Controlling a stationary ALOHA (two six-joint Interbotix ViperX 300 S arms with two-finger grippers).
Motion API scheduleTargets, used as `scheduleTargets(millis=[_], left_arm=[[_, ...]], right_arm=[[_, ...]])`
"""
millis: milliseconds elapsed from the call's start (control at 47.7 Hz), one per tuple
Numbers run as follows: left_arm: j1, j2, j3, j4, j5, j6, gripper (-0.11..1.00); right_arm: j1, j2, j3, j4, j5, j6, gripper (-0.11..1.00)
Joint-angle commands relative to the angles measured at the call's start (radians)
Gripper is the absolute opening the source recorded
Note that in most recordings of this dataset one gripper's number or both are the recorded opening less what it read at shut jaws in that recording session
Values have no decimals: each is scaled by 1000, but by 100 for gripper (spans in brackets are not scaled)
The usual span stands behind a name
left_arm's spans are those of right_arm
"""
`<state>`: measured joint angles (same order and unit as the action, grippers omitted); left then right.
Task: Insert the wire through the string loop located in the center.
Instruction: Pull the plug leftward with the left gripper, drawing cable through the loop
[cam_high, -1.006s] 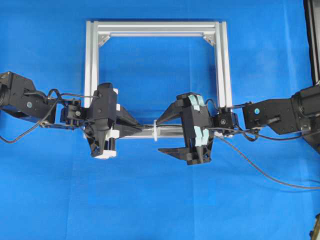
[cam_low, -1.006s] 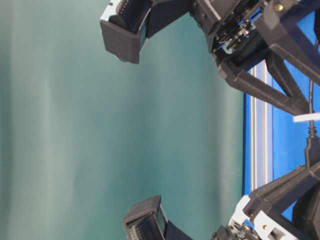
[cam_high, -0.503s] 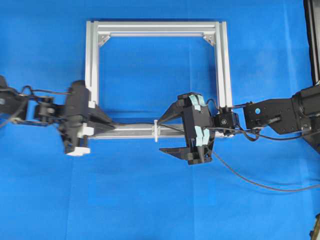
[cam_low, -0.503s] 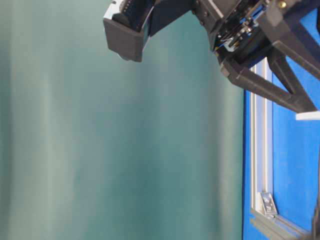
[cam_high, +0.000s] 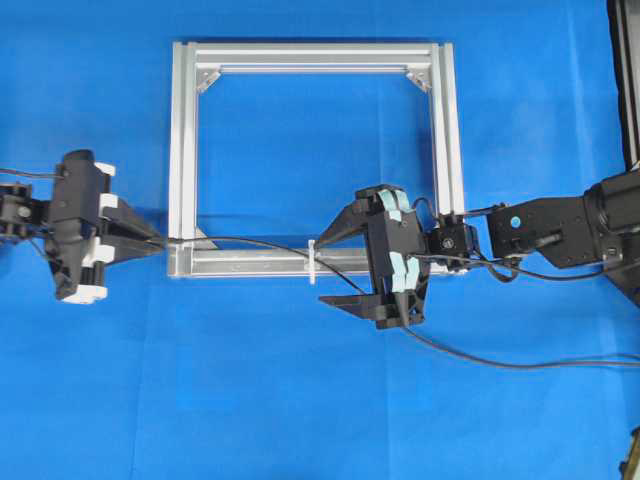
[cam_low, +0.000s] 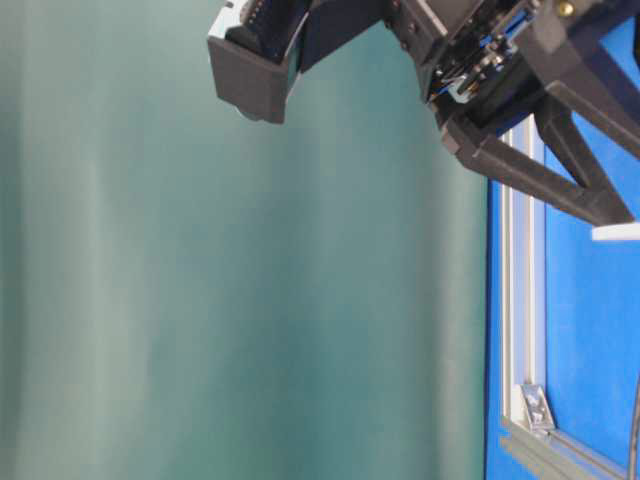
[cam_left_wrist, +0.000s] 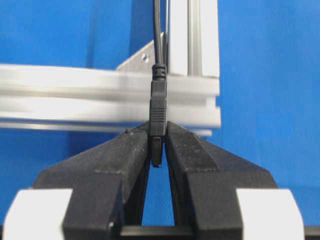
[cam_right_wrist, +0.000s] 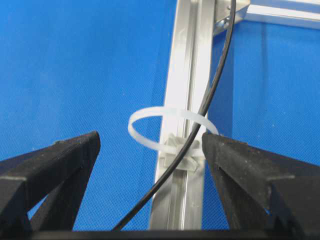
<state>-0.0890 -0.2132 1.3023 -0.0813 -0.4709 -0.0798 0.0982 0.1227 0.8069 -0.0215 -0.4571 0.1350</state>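
The wire is a thin black cable lying over the front bar of the silver frame. It passes through the small white string loop at the bar's middle, then trails off right across the blue cloth. My left gripper sits just left of the frame's corner, shut on the wire's plug. My right gripper stands open just right of the loop. In the right wrist view the wire runs inside the string loop, between the spread fingers.
The square aluminium frame has corner brackets and lies flat on blue cloth. The wire's slack curves along the cloth below the right arm. A dark post stands at the right edge. The table-level view shows the frame bar and a green backdrop.
My left gripper has drawn back to the left, past the frame's corner, pulling the wire further through the loop. The right gripper has stayed put, open.
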Motion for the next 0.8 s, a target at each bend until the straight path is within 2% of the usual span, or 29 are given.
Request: scheduleTargets(millis=[0,566,629,775], left_arm=[[0,-37,6,-2,-5,0,7],[0,-48,-15,-2,55,-2,10],[2,-48,-17,-2,55,-3,24],[0,-48,-15,-2,57,-2,69]], right_arm=[[-5,-20,-6,3,-6,-2,94],[-5,-20,-9,3,-6,-2,94],[-5,-20,-8,3,-6,-2,94],[-5,-20,-9,3,-6,-2,94]])
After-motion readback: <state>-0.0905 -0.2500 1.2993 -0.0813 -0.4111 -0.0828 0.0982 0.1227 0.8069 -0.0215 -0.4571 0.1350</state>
